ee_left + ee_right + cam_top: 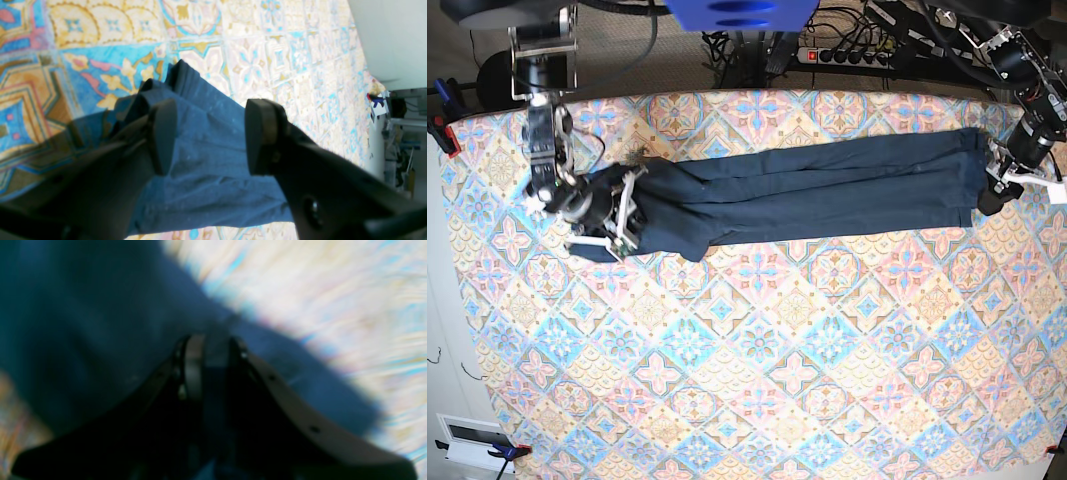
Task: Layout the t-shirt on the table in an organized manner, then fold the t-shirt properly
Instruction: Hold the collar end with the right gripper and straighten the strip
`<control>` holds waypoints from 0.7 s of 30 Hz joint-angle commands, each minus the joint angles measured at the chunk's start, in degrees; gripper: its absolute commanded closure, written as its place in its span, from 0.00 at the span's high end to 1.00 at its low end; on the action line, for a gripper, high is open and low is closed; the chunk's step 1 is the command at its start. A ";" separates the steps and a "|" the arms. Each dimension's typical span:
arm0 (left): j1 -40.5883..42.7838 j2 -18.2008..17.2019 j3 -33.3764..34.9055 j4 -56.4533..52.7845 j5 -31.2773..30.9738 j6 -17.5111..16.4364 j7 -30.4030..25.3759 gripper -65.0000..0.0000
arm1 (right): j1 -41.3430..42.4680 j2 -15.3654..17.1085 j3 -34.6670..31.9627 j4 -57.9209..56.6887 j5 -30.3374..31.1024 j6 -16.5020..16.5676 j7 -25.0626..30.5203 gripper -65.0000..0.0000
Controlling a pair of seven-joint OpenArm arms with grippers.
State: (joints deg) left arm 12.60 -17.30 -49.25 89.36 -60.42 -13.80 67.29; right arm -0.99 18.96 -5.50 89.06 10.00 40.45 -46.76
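Observation:
The dark navy t-shirt (807, 185) lies stretched in a long, narrow band across the far part of the table (757, 380), bunched into lengthwise folds. My right gripper (622, 215) is at its left end. In the blurred right wrist view that gripper (217, 353) is shut on a strip of the t-shirt (83, 323). My left gripper (997, 190) is at the shirt's right end. In the left wrist view it (213, 138) is open, its fingers (163, 136) standing either side of the t-shirt cloth (206, 173) lying on the table (267, 60).
A power strip (847, 52) and cables lie behind the table's far edge. A clamp (441, 128) sits at the far left corner. The right end of the shirt is close to the table's right edge. A white wall (393, 40) stands beyond the table.

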 commanded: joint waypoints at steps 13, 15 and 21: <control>-2.36 -1.29 -0.28 0.88 -1.16 -0.48 -0.43 0.48 | -5.29 1.13 3.61 2.86 0.15 -0.45 1.27 0.20; -2.18 -1.65 -0.28 0.88 -0.72 -0.48 -0.34 0.48 | -5.20 1.13 3.61 1.10 0.15 -0.45 1.27 0.20; -1.22 -4.37 -0.20 0.88 1.65 -0.48 4.49 0.48 | -5.20 1.13 3.61 -1.45 0.15 -0.45 1.44 0.20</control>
State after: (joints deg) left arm 11.90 -20.51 -49.23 89.36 -57.56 -13.96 72.10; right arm -6.33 19.55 -1.87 87.59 11.18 39.86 -43.55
